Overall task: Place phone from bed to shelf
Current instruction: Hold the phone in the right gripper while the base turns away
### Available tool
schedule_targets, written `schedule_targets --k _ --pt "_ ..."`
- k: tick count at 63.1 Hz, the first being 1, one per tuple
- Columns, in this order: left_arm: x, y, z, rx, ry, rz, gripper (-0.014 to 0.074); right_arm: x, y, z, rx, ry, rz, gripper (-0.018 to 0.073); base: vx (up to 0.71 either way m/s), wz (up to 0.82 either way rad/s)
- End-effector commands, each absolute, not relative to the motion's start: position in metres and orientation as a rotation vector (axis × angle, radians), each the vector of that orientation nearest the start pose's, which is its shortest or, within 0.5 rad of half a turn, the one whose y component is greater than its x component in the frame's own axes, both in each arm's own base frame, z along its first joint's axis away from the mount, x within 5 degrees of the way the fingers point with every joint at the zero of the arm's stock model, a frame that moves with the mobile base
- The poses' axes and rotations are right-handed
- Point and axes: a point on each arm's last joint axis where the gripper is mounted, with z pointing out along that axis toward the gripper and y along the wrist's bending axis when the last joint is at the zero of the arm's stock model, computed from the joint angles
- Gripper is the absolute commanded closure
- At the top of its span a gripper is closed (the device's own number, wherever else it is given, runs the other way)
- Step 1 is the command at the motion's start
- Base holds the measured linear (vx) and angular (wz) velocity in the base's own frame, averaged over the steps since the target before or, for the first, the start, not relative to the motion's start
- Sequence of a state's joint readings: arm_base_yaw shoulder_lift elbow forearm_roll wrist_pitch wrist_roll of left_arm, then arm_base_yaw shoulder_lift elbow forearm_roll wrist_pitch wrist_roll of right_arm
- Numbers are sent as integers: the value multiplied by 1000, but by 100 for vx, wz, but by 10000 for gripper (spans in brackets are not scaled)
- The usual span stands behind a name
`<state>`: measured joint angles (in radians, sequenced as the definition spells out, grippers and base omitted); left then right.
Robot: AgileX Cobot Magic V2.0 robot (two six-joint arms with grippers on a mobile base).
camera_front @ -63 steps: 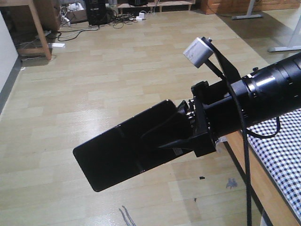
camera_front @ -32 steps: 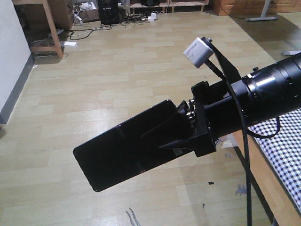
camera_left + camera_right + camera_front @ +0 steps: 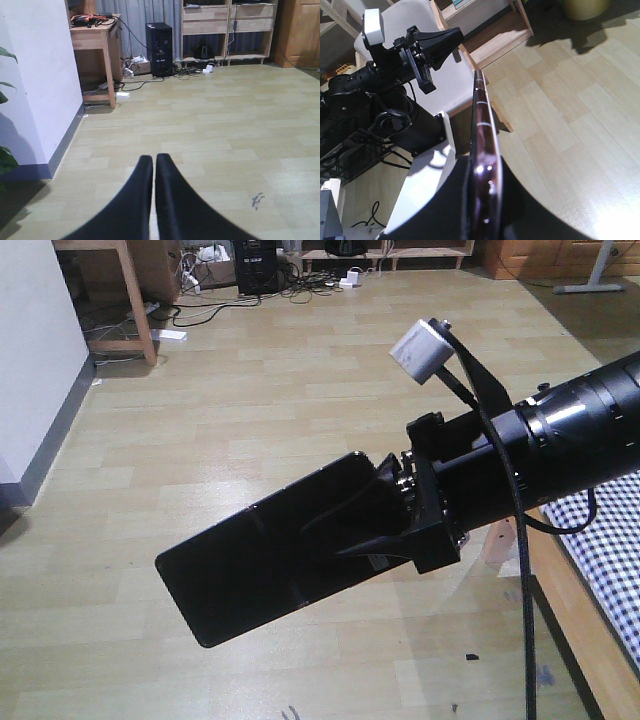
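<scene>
The phone (image 3: 255, 565) is glossy black, the bed (image 3: 608, 552) black-and-white checked, the floor (image 3: 250, 390) pale beige planks.

This looks like a lived-in bedroom that doubles as a study. A gingham-covered bed (image 3: 605, 550) sits at the front view's lower right on a pale plank floor (image 3: 250, 410). Along the top of the left wrist view stand a wooden desk (image 3: 97, 35), computer tower (image 3: 159, 47), tangled cables (image 3: 135, 82) and an open shelf (image 3: 227, 25).

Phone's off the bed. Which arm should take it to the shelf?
Right. The right gripper is shut on the phone, holding it above the floor. The left gripper is shut with nothing between its fingers.
</scene>
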<state>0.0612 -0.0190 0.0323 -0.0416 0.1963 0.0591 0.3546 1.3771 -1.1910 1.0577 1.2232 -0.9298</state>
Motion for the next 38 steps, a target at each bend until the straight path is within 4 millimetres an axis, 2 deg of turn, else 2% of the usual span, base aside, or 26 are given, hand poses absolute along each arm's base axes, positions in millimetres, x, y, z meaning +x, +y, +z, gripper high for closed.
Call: schedule_targets --k 1,38 --pt "56 3 190 -38 1622 49 595 206 160 382 -1177 1963 1304 561 18 10" --pt "56 3 190 -38 1622 49 595 206 160 382 -1177 1963 1304 561 23 0"
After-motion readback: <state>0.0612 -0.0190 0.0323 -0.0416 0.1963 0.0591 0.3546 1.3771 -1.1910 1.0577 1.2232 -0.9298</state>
